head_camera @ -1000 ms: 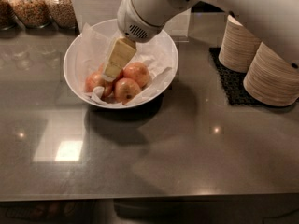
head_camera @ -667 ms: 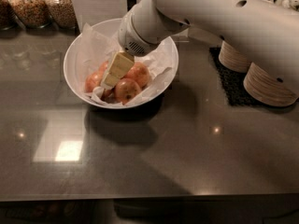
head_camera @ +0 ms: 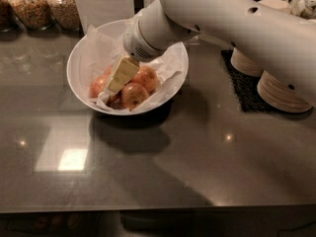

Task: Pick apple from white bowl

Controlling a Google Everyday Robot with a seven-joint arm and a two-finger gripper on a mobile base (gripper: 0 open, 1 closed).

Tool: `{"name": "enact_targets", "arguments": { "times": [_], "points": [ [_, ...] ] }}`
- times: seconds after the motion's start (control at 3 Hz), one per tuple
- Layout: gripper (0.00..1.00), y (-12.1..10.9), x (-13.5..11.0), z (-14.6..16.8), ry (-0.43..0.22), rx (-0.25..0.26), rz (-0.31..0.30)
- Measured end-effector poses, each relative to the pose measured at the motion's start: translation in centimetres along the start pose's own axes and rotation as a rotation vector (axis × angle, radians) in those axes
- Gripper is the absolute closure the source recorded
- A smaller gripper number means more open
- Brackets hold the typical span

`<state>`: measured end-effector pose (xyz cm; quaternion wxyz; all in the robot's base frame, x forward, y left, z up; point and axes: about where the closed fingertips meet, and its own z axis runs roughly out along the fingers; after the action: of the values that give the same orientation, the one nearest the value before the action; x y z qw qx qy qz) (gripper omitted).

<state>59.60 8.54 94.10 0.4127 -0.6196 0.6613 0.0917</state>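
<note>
The white bowl with its crumpled paper liner stands on the dark counter at the upper left of the camera view. Several red and yellowish apples lie in it: one at the front, one at the right and one at the left. My gripper reaches down into the bowl from the upper right. Its cream tip is among the apples, between the left and the front one. The white arm hides the bowl's far right rim.
Three jars of grain stand at the back left next to a pale panel. Stacks of tan disposable bowls sit on a dark mat at the right. The counter's front edge runs along the bottom.
The arm has swung further over the counter from the right. The gripper has dropped lower and a little left, deeper among the apples. The apples have not visibly moved.
</note>
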Motion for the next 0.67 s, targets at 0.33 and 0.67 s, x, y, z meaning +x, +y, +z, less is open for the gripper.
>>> {"name": "enact_targets", "arguments": {
  "times": [0.33,0.67],
  "points": [
    [0.0,-0.46,-1.25,3.71,-0.12,-0.06,-0.055],
    [0.0,-0.46,-1.24,3.72,-0.12,-0.06,-0.055]
  ]
}}
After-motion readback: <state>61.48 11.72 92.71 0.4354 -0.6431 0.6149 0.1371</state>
